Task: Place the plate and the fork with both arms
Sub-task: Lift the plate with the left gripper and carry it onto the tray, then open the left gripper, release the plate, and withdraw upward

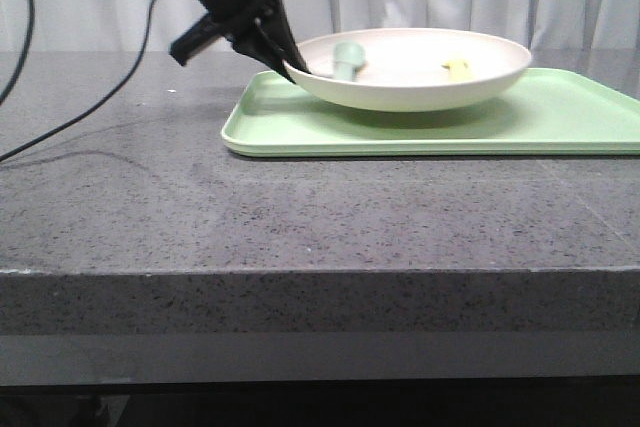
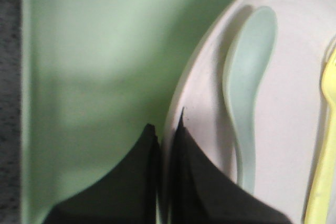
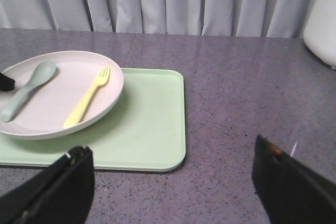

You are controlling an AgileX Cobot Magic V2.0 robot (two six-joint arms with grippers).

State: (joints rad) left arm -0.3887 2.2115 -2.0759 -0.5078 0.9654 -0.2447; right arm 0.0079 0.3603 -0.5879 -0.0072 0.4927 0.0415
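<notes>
The left gripper (image 1: 288, 69) has its two black fingers (image 2: 199, 182) clamped on the rim of the plate (image 1: 420, 82), one finger outside the rim and one just inside, with the rim pinched between them. The cream plate sits over the left part of the light green tray (image 1: 560, 127), and in the front view it looks tipped, its gripped side a little lower than the far side, though whether it is fully lifted off the tray I cannot tell.

So the plate step looks to be in hand. The next move calls for carrying the plate level, since the fork (image 3: 88, 96) and a grey-green spoon (image 3: 27, 89) lie loose inside it and could slide.

The pale yellow fork lies in the plate's half nearer the tray's middle, its long axis running slantwise, tines pointing away from the robot toward the curtain (image 3: 173, 1), handle toward the plate's near rim. The spoon lies roughly parallel beside it.

The right gripper (image 3: 173, 182) hangs spread wide and empty over the stone table (image 3: 247, 93), off the tray's right edge.
</notes>
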